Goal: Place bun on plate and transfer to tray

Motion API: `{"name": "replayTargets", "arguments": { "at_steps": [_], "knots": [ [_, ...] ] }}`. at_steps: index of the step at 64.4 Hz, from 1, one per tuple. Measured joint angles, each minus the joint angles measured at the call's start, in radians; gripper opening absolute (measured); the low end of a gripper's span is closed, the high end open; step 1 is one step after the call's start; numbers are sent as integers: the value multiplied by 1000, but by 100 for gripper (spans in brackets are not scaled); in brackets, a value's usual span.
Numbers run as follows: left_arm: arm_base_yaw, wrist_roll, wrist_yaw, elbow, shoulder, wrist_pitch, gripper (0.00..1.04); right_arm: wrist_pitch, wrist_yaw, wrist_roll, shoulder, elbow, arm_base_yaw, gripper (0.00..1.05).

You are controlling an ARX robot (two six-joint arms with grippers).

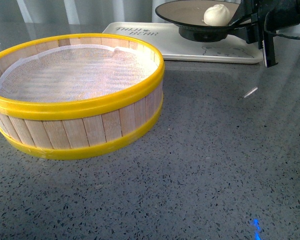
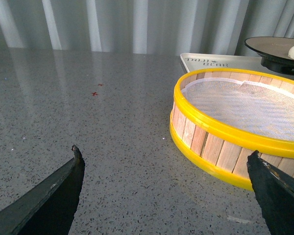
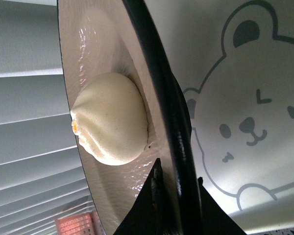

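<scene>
Sitting in the single plate (image 1: pixel 182 11), one bun (image 1: pixel 216 14) is lying near the gripped edge. The right gripper (image 3: pixel 179 203) is pinching the plate's black rim over the one tray (image 1: pixel 175 47); contact is unclear. One steamer basket (image 1: pixel 90 107) is holding only white cloth. The left gripper (image 2: pixel 164 152) is hanging wide open, gripping nothing.

One bun (image 1: pixel 216 14), one plate (image 1: pixel 177 11), one tray (image 1: pixel 190 49) and one wooden steamer basket (image 1: pixel 90 131) are in view. The basket has two yellow bands (image 1: pixel 85 107) and one white mesh liner (image 1: pixel 70 72). The tray carries one bear-face drawing (image 3: pixel 250 122). Two grippers show: the left gripper (image 2: pixel 164 150) and the right gripper (image 3: pixel 179 178).
</scene>
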Motion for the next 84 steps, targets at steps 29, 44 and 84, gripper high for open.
{"name": "replayTargets", "arguments": {
  "at_steps": [29,44,84],
  "knots": [
    [0,0,0,0,0,0,98,-39,11,0,66,62,-17,3],
    [0,0,0,0,0,0,98,-38,5,6,77,83,-17,25],
    [0,0,0,0,0,0,98,97,38,69,-164,-211,-55,96]
  ]
}}
